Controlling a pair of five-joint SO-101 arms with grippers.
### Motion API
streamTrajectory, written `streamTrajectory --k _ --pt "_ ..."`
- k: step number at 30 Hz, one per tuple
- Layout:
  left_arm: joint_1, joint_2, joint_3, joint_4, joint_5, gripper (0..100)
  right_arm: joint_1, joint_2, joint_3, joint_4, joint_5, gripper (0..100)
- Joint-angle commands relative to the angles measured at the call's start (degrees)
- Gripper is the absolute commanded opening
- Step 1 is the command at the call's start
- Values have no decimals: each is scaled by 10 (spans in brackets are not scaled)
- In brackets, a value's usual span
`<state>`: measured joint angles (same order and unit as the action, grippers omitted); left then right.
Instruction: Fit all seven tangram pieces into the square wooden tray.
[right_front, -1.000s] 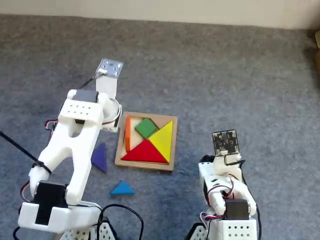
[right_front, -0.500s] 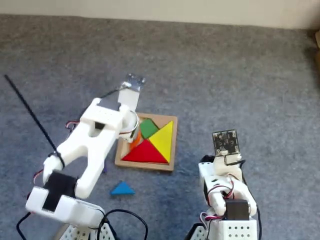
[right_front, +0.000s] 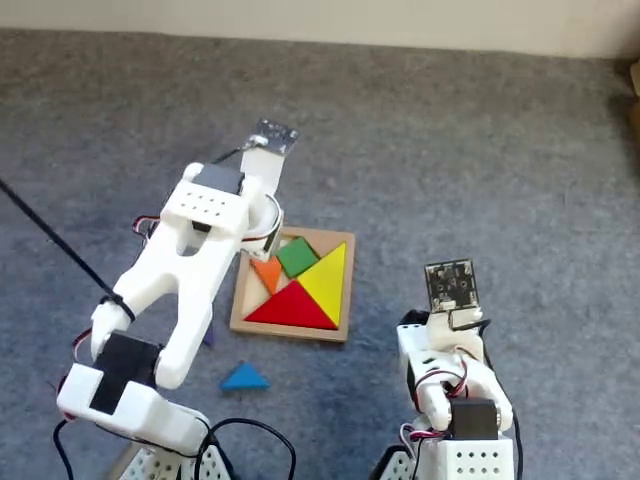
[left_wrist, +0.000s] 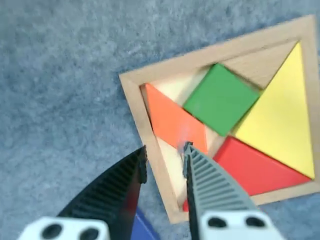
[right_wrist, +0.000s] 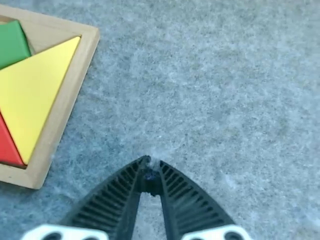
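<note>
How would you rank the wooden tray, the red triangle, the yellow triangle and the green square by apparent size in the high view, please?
Largest: the wooden tray.
Next: the red triangle and the yellow triangle, which look about alike, so I would not rank them.
Smallest: the green square.

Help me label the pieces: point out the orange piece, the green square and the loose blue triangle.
orange piece (left_wrist: 174, 121), left wrist view, middle of its face.
green square (left_wrist: 220, 99), left wrist view, centre of its face.
blue triangle (right_front: 243, 378), high view, middle of its face.

Half-full tray (right_front: 349, 290), blue triangle (right_front: 243, 377) outside
</note>
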<state>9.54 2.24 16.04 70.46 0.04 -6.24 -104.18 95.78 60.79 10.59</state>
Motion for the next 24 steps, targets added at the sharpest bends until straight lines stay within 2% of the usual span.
streamTrajectory --k 1,6,13,20,24 --pt "12 -25 -23 -29 -1 140 7 -11 58 -1 -1 4" --pt "12 40 -11 -86 -4 141 7 -11 58 -1 -1 4" --pt "36 101 -6 -84 -10 141 7 -11 58 -1 -1 4" --pt "35 139 -7 -31 -147 137 7 -11 58 -1 -1 4" --pt "36 147 -7 4 -191 136 7 -11 58 -1 -1 4"
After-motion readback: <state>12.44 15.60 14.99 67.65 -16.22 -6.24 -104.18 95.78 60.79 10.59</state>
